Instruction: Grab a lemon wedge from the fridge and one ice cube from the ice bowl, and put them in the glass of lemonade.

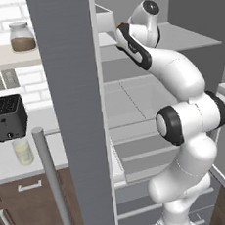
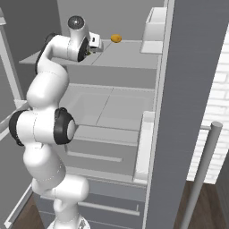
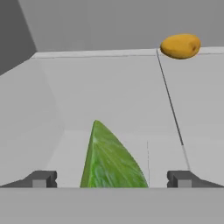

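An oval item (image 3: pixel 180 46), small and yellow-orange, sits far back on the upper shelf (image 2: pixel 129 56) of the open fridge (image 1: pixel 75 113). The gripper (image 3: pixel 111 179) reaches onto that shelf with fingers spread wide, holding nothing. The green lemon wedge (image 3: pixel 111 159) lies right between the fingertips, so closing now would likely grab it, and pushing forward could shove it towards the oval item.
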